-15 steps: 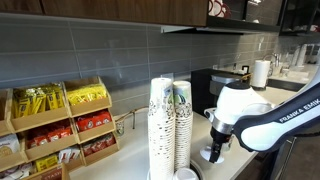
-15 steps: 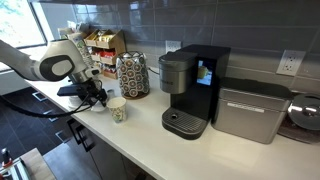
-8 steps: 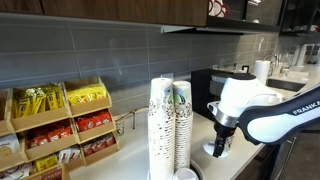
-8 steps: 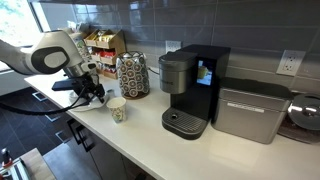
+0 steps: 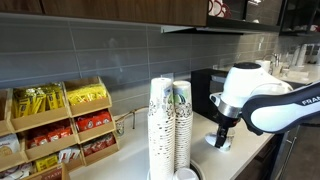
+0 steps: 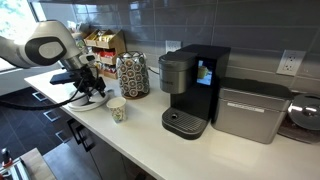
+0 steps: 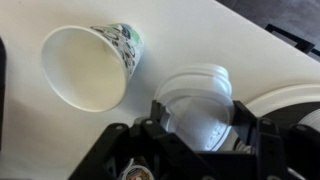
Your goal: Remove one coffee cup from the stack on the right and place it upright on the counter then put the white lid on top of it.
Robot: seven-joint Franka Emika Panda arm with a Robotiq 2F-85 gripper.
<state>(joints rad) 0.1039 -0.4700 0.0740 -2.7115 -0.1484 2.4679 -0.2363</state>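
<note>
Standing upright, mouth up, the coffee cup (image 6: 117, 110); fingers (image 7: 244, 122) clamped on the white lid (image 7: 200, 105).

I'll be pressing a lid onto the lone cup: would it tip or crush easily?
The coffee cup looks empty in the wrist view, so it is probably light and may slide when nudged. It narrows toward its base, so a high push could tip it. Its paper wall likely dents if squeezed.

Three cameras, opposed angles
Exterior views look along the worktop (image 6: 140, 128) from opposite ends, mid-distance; wrist view looks down, close.
</note>
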